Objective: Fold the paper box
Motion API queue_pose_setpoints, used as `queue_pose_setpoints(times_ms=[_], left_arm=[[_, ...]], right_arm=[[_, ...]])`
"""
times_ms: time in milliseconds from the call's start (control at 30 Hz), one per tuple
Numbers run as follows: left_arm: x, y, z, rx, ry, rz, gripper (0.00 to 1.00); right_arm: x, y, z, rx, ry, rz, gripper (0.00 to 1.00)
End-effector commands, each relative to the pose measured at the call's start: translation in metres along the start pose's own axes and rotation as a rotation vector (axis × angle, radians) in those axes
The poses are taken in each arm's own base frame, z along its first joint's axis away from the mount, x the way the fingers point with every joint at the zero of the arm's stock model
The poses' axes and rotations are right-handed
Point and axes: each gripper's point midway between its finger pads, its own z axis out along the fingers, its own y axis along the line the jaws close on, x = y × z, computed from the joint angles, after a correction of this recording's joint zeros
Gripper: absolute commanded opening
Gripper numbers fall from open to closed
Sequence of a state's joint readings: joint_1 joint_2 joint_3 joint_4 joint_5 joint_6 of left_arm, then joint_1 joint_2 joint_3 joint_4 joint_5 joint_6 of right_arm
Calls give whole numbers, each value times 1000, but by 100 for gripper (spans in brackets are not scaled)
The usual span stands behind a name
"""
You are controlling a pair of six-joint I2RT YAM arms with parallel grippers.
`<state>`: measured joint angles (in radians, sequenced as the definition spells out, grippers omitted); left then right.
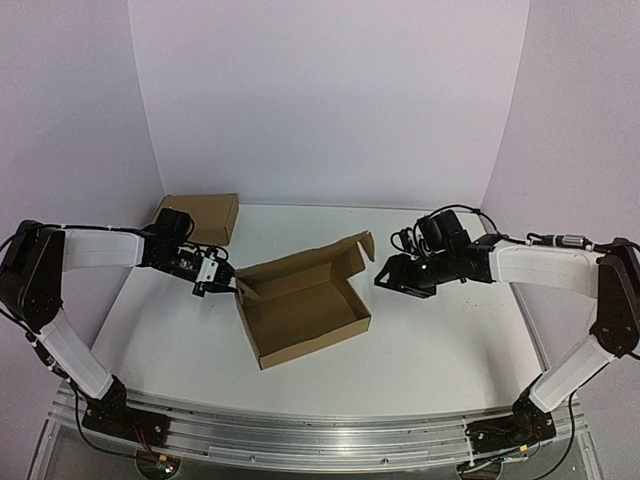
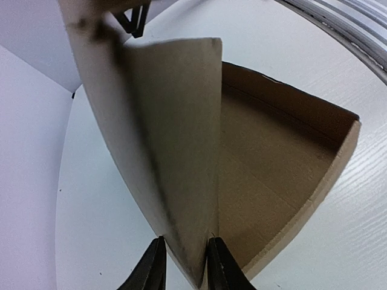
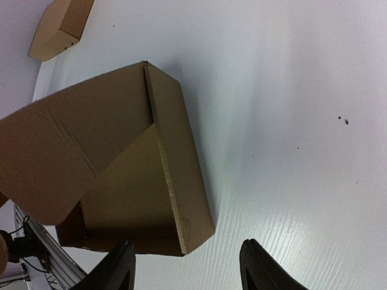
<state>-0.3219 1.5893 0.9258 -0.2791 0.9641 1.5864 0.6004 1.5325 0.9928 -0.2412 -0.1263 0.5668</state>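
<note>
From above, the tip of the left claw [image 1: 232,287] merges with the left end of the paper box [image 1: 305,310], so its fingers cannot be read here. The right claw [image 1: 383,277] is a dark mass just beside the end flap of the raised lid, and its fingers are also hard to separate. The white table [image 1: 450,350] is closed in by pale lilac walls [image 1: 330,100], with a metal rail [image 1: 300,435] along the near edge. A smaller cardboard box [image 1: 200,215] lies at the back left, well apart. The paper box sits mid-table between the claws, mouth up. Its long axis runs left to right with the right end turned slightly away, and its lid stands along the far long side.

In the left wrist view, a side flap fills the middle, hides part of the tray and is cut off at the top. The fingers [image 2: 151,269] stand slightly apart astride its lower corner; whether they press on it I cannot tell.

In the right wrist view, only the fingertips [image 3: 257,266] show, wide apart over bare table with nothing between them. The lid runs off the left edge.
</note>
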Motion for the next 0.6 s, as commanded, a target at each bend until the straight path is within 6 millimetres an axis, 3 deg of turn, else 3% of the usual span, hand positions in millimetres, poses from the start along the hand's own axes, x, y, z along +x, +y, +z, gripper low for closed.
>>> queue_pose_setpoints(times_ms=[0,367,567], left_arm=[[-5,-17,-4,95,-3,49,31],[-1,-27,-4,127,25,204,49],[6,-50,-7,214,56,339,60]], right_arm=[[-13,16,-4,-31,-30,-54,60],[-52,26,-38,47,-151,-173,62],[-42,35,-28,14,-92,-177,68]])
